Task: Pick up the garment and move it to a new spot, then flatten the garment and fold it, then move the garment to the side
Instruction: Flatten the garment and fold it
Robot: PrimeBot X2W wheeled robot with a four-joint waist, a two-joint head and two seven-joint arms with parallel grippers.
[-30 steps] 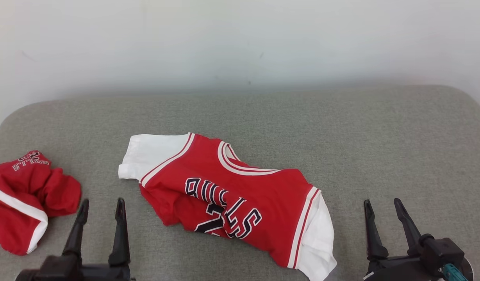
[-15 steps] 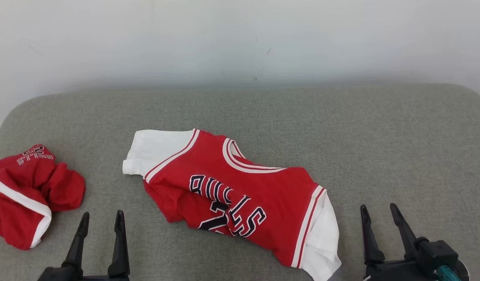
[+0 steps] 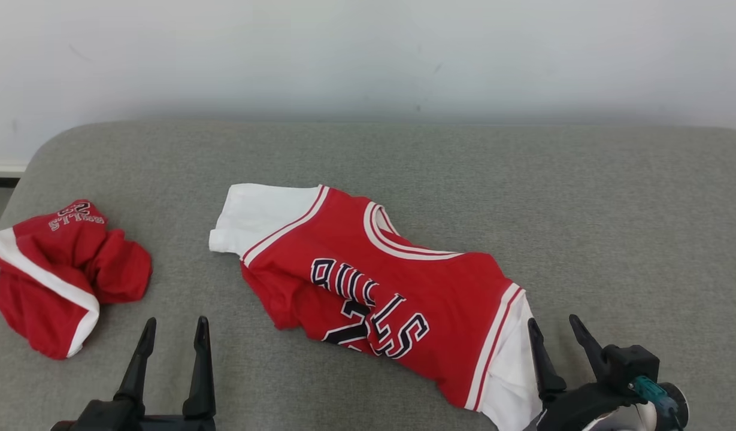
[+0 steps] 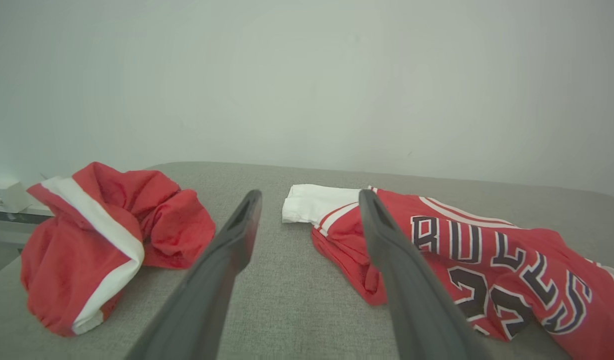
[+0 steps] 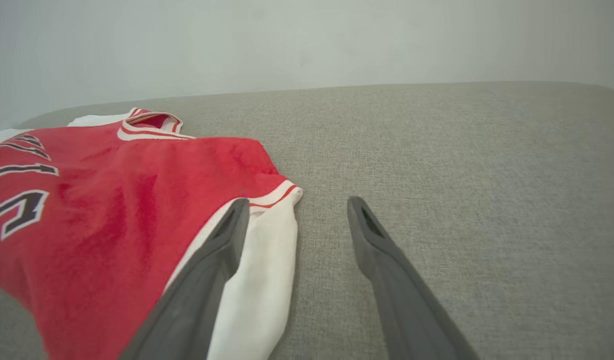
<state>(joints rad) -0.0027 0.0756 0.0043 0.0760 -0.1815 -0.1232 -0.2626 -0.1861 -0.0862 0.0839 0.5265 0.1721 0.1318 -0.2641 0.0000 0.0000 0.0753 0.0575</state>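
Rightward and upward went the whole scene in the head view, which was the camera turning and not the cloth, but the right gripper (image 3: 552, 321) truly had come in toward the garment: a second before it stood well clear of the near sleeve, and now its fingers rose right at that sleeve's outer edge. Its jaws stood wide apart with nothing between them. From its own wrist camera, one finger lay across the white sleeve (image 3: 511, 371) just below the red-and-white trim, the other over bare grey fabric; whether the finger touched the cloth I could not tell. The left gripper (image 3: 176, 321) hung at the lower left, likewise spread wide and holding nothing, its fingers pointing at the bare strip between the two pieces of clothing. The red jersey (image 3: 397, 281) lay near the middle of the grey fabric-covered table (image 3: 613, 209), slanting from far left to near right, collar toward the pale wall (image 3: 368, 54). It was not flat: the lower body was bunched and folded under along the near edge, so the dark "BULLS" lettering buckled and the number beneath it was half hidden. Its far white sleeve was spread out smooth. Well apart to the left, by the table's edge, sat a crumpled pair of red shorts (image 3: 56, 269) with a white stripe.
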